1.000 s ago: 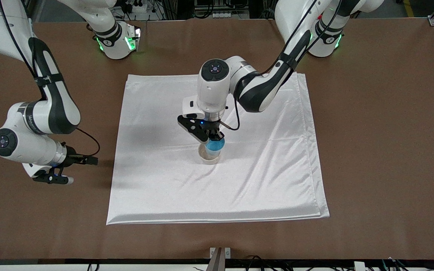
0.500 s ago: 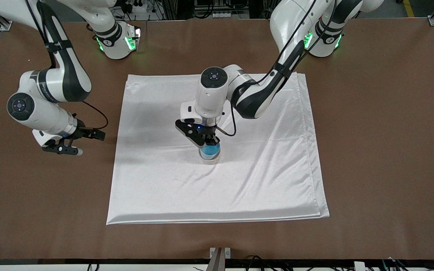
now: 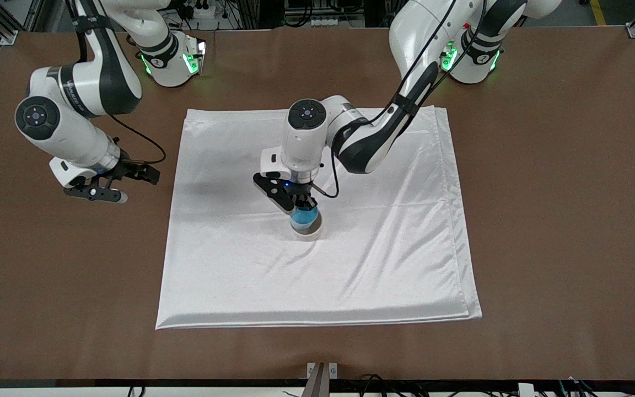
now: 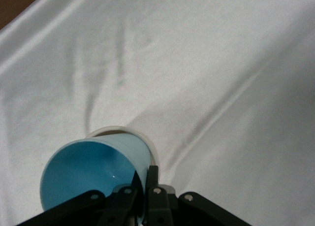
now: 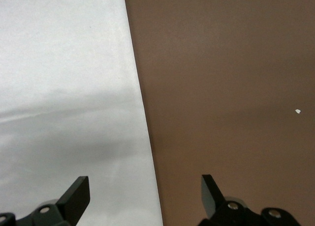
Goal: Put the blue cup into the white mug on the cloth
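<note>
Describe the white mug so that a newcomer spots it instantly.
Find the large shiny white cloth on the brown table. Near its middle, under the left gripper, stands the off-white ceramic mug; the small light-blue cup sits inside it.

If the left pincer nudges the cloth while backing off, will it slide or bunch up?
The cloth looks shiny and creased, so it would probably ripple and bunch rather than move stiffly. Being glossy, it may also slide on the table. The mug standing on it, with the cup inside, should pin its middle somewhat.
</note>
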Controlling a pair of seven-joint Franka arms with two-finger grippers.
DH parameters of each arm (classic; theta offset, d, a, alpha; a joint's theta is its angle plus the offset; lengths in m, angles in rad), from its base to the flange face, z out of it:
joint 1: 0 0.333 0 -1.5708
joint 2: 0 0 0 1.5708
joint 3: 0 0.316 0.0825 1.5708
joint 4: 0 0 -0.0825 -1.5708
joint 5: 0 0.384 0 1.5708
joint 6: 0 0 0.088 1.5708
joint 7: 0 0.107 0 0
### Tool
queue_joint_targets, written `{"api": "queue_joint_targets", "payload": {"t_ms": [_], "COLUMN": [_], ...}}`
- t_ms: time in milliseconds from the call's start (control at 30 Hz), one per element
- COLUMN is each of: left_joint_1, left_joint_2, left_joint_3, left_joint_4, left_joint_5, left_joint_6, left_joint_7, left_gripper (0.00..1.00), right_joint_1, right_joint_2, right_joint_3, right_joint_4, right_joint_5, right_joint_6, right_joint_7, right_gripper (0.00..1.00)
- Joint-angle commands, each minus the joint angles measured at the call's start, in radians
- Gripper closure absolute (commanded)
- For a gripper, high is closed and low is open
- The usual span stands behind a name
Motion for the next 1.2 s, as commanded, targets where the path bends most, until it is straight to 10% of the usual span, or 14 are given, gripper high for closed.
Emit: {"api": "queue_joint_targets", "payload": {"t_ms": [0, 67, 633, 1167], "left_joint_1": [-0.008, -0.008, -0.011, 0.12], "left_joint_2": [-0.002, -0.005, -0.12, -0.368], "left_joint_3": [0.012, 0.013, 0.015, 0.056], "left_joint_4": [0.017, 0.017, 0.016, 0.008], "left_joint_5": [0.016, 0.021, 0.022, 0.007], "left_joint_6": [-0.005, -0.009, -0.238, -0.475], "left_joint_7": [0.006, 0.006, -0.038, -0.116], "left_gripper": [0.4, 0.0, 0.0, 0.0], "right_joint_1": [0.012, 0.012, 0.0, 0.009], "right_joint_2": [-0.053, -0.054, -0.048, -0.043], "right_joint_3": [-0.002, 0.001, -0.023, -0.134], "right_joint_4": [0.031, 0.08, 0.478, 0.636], "right_joint_5": [0.007, 0.007, 0.019, 0.062], "right_joint_6": [-0.092, -0.153, -0.485, -0.477], "right_joint_7": [-0.004, -0.004, -0.158, -0.283], "right_gripper": [0.0, 0.0, 0.0, 0.0]}}
